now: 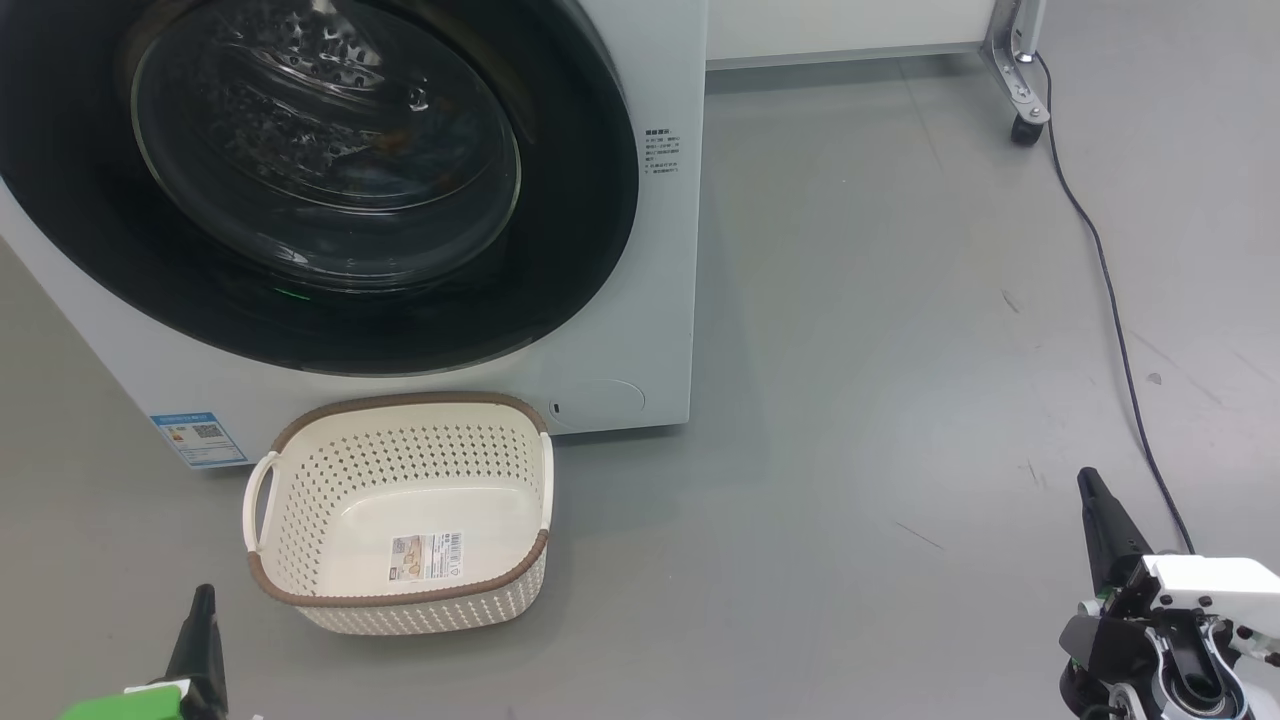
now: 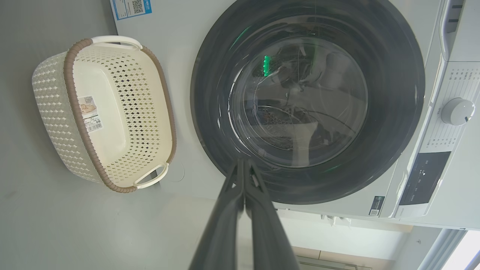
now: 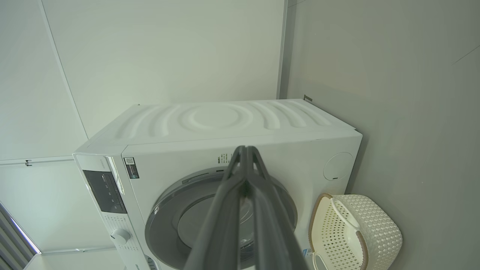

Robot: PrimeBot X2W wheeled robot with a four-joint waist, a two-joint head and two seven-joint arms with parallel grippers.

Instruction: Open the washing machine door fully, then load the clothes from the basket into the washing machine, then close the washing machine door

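The washing machine (image 1: 620,330) has its door (image 1: 560,250) shut flush against the white front. The basket (image 1: 430,615) stands on the floor just below the door, close to the machine's front (its label sticker (image 1: 427,555) shows on the bottom). The left gripper (image 1: 203,600) and right gripper (image 1: 1090,485) are held up high above the floor, both clenched on nothing.

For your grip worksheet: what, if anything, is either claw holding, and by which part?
Nothing: the left claw and the right claw are both shut, empty.

left claw (image 1: 203,597) closed, right claw (image 1: 1089,481) seemingly closed
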